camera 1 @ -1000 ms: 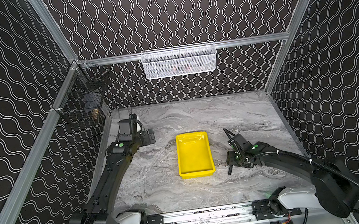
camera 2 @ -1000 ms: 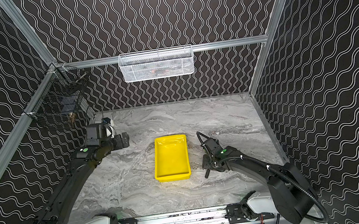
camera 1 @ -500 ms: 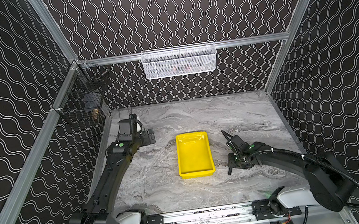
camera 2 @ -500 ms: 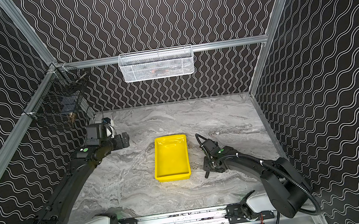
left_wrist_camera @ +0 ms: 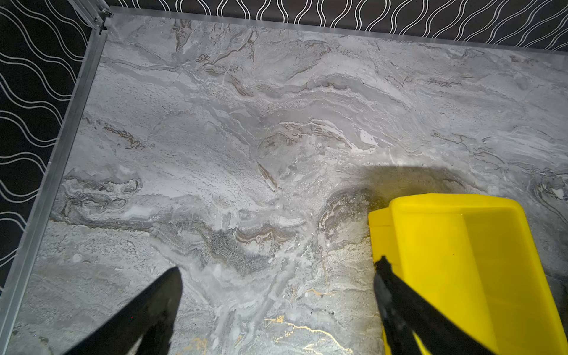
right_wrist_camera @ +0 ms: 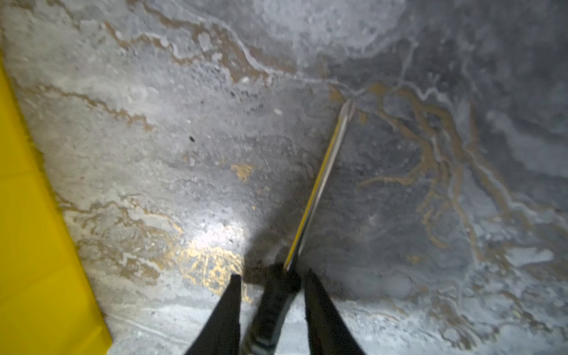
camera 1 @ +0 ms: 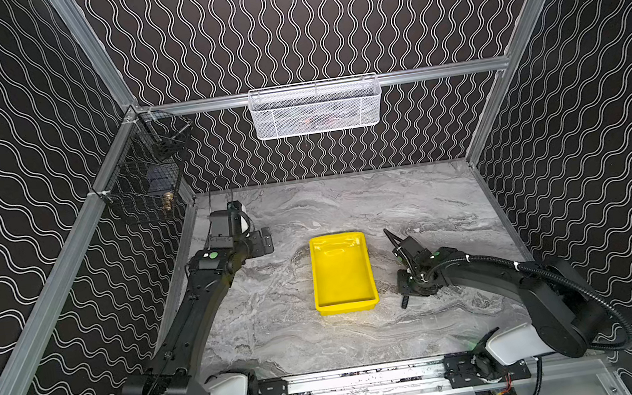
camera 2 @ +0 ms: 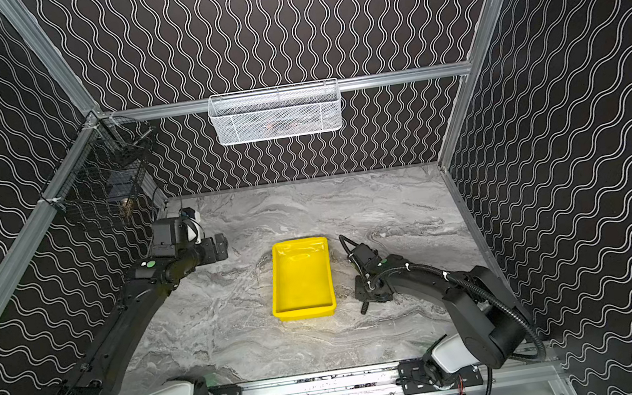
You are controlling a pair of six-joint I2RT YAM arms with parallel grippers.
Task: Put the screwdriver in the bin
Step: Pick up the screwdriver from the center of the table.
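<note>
Right arm lies low, forearm near level from its base at the front rail, wrist bent so the right fingers point(right_wrist_camera: 227, 313) point down at the grey marble-look worktop point(camera 1: 283, 337). They're narrow, astride the ribbed black handle of the small slim screwdriver w/ thin metal shaft point(right_wrist_camera: 319, 184), a sliver of gap showing at the tips, so not clamped. The tool lies flat on the worktop, shaft running out ahead of the fingertips. In both top views its handle end point(camera 1: 405, 302) point(camera 2: 364, 308) pokes out behind them. The shallow rectangular bright yellow plastic bin point(camera 1: 348, 307) sits near these fingers, apart from the tool; nothing lies in it. Left arm stretches up & back, wrist raised, left fingers point(left_wrist_camera: 147, 307) wide w/ only worktop btwn. White mesh basket point(camera 1: 316, 108) on the back rail holds dark & reddish bits, too blurred to name. Black wire basket point(camera 1: 144, 180) on the side wall, behind the left fingers, holds a brass-coloured item point(camera 1: 167, 202).
</note>
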